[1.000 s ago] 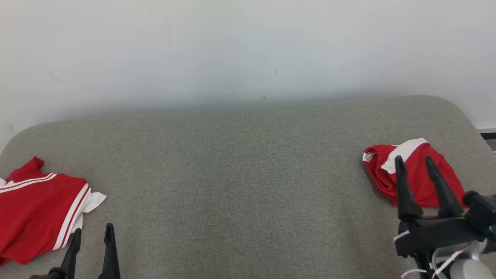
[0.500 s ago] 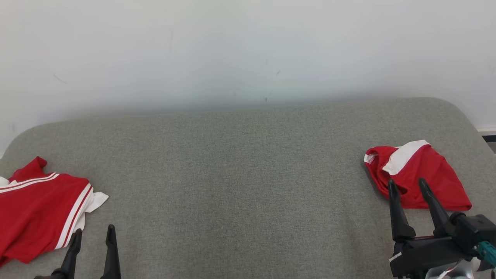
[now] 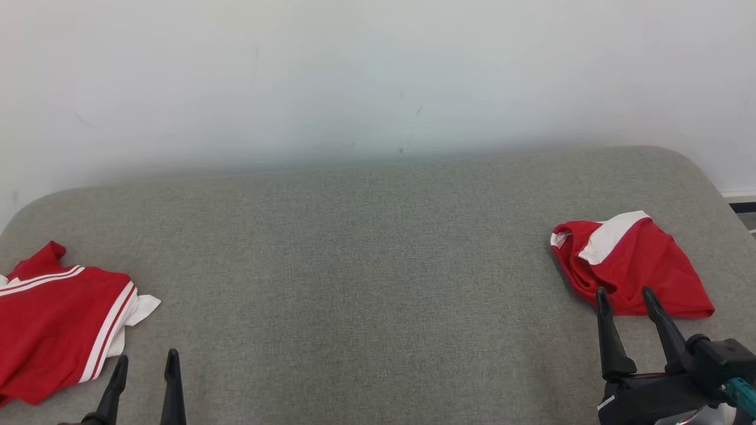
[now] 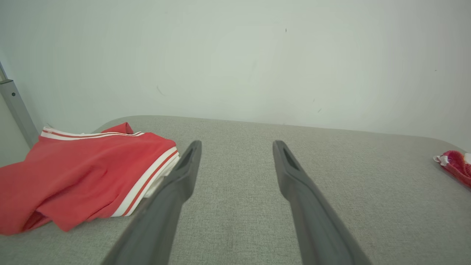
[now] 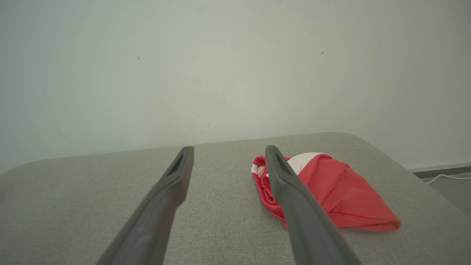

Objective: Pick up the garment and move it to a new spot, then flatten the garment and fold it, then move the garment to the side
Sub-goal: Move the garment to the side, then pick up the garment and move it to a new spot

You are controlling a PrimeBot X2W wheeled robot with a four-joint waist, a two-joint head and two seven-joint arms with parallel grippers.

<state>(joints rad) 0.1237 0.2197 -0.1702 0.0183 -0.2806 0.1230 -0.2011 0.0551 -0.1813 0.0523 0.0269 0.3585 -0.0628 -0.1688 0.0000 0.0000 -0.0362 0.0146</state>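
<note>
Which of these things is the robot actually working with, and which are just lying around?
Job, probably:
striped red garment, bundled red garment, grey padded table, left gripper, right gripper, both open.

Lying about:
white cable on the floor, metal post.

From high over the near edge, the head camera looks forward and down across the grey cushion (image 3: 378,254) to the far wall (image 3: 378,71). Both wrist cameras sit low, near left and near right, facing that wall; all three catch the red bundle (image 3: 635,271) at right.
</note>
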